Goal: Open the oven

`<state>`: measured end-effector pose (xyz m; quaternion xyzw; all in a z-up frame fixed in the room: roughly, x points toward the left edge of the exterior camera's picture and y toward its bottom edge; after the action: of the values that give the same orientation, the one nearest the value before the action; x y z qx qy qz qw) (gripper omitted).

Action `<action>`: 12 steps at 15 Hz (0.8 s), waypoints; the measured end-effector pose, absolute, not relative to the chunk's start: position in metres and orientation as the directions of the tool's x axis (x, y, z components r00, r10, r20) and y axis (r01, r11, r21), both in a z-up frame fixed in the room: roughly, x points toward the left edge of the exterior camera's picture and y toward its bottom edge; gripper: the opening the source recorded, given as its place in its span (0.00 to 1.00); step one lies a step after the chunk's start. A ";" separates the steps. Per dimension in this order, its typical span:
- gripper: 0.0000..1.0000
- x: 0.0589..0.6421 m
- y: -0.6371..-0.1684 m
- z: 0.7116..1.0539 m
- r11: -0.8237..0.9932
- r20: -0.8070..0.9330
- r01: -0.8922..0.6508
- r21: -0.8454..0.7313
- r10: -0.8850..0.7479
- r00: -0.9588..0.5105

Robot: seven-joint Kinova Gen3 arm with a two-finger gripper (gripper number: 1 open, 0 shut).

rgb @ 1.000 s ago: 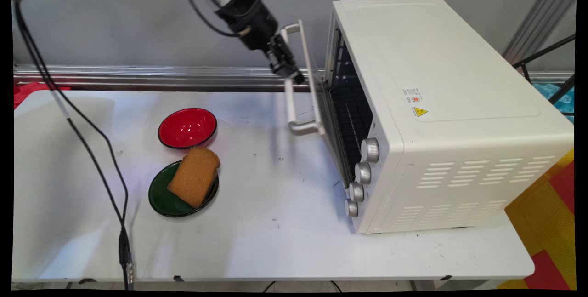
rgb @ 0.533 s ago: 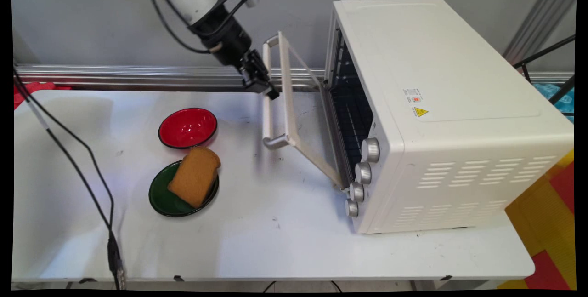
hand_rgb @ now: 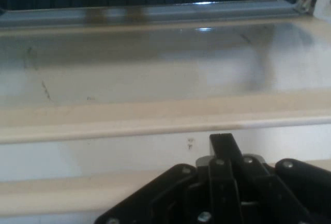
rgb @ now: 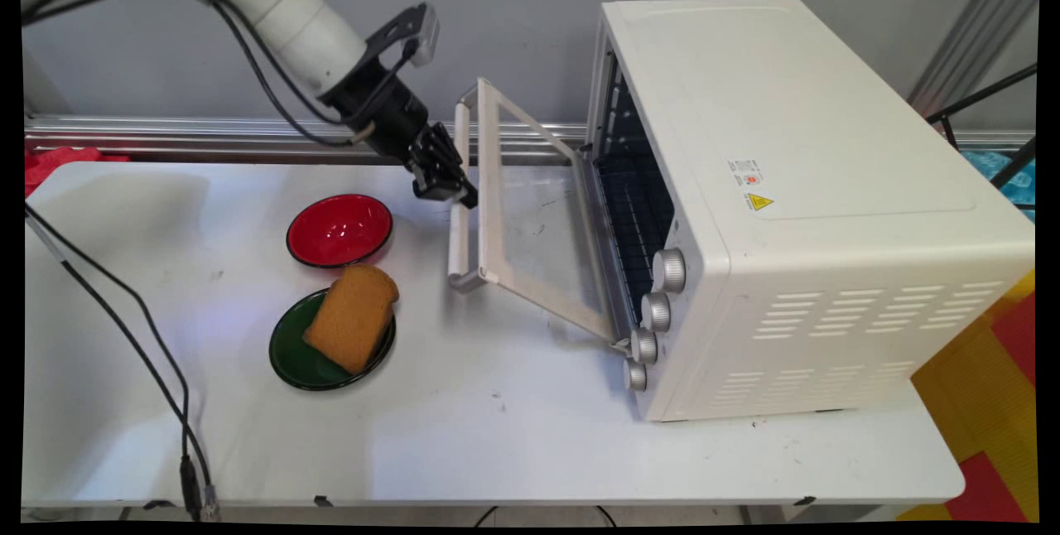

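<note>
Main view: the gripper [rgb: 451, 187] is closed and pressed against the door handle [rgb: 456, 212] of the white toaster oven [rgb: 795, 187], whose glass door [rgb: 530, 228] hangs partly lowered.

Hand view: the handle bar [hand_rgb: 129, 125] crosses the closed fingers [hand_rgb: 223, 146], with the glass beyond.

A plain grey wall [rgb: 513, 30] backs the scene, with a silver metal rail [rgb: 207, 137] running along its foot just behind the white table [rgb: 497, 436]. Off the table's right edge, yellow and red floor tiles [rgb: 994, 402] show, and slanted metal framing [rgb: 977, 38] leans at upper right.
</note>
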<state>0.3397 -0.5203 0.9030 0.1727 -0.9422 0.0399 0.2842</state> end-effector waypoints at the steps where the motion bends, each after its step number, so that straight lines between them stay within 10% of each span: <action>1: 0.00 0.342 -0.520 0.895 0.938 0.553 -0.345 0.017 -0.296 -0.779; 12: 0.00 0.365 -0.511 0.838 0.942 0.572 -0.334 -0.017 -0.265 -0.776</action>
<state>0.3646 -0.5110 0.8384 0.1591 -0.9406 0.0590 0.2941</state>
